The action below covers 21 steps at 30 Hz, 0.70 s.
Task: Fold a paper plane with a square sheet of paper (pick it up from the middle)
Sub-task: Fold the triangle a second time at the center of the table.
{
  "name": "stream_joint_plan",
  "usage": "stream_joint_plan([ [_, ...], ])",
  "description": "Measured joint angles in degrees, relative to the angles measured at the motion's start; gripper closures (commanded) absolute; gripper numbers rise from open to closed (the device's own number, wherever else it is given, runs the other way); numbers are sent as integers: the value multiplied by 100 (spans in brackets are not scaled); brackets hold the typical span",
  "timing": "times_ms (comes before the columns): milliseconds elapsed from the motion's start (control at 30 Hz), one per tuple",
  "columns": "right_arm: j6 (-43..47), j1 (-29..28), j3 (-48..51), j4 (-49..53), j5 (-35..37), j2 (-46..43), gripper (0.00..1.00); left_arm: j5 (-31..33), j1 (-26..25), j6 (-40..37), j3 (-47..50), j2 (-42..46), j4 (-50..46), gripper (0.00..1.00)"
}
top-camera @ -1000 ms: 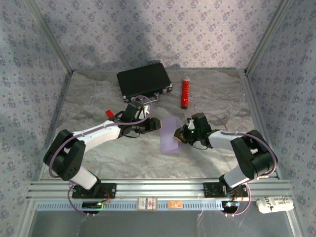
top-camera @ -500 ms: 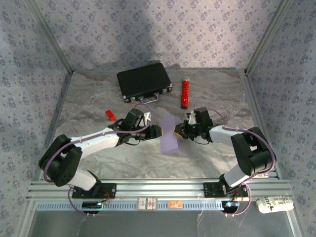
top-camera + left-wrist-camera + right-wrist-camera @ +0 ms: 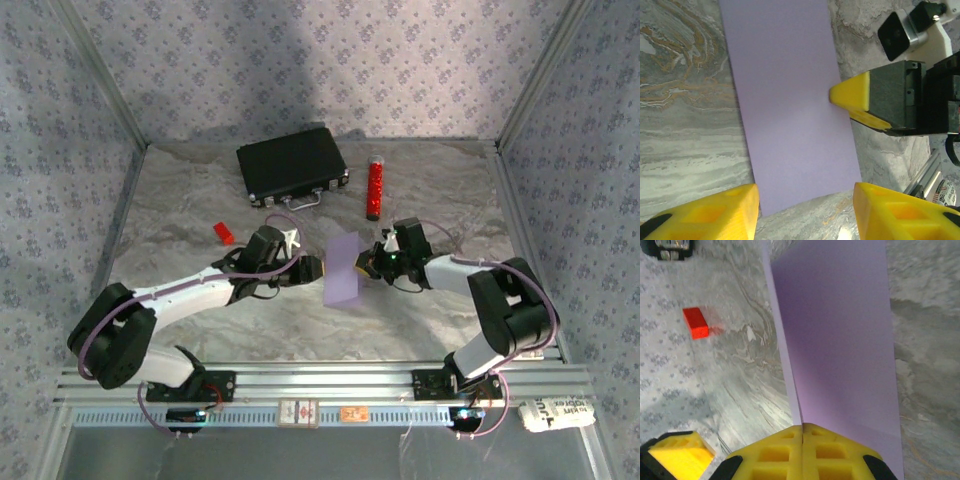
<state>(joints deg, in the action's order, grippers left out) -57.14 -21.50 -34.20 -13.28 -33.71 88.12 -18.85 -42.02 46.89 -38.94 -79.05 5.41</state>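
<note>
Top external view: your right end effector (image 3: 370,264) has its fingers pressed together on the near edge of the lilac paper (image 3: 344,270). It appears to hold the paper tilted up off the surface (image 3: 190,205). On the paper's far side from it, your left end effector (image 3: 314,268) has its fingers spread and grips nothing. The paper looks like a narrow strip, and it is already doubled over. By this reading the pick-up and the first fold are done. The nose folds and wings are left.
</note>
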Motion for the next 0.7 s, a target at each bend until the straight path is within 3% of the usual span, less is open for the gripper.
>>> stream_joint_plan([
  [167,-553,-63,251,-356,391,-162,93,92,-2,-85,68,42,50,46],
  [433,-452,-57,210,-286,321,-162,89,138,-92,-339,103,111,61,44],
  [700,-87,28,-52,9,-59,-120,93,791,-1099,-1572,-39,-127,-39,44],
])
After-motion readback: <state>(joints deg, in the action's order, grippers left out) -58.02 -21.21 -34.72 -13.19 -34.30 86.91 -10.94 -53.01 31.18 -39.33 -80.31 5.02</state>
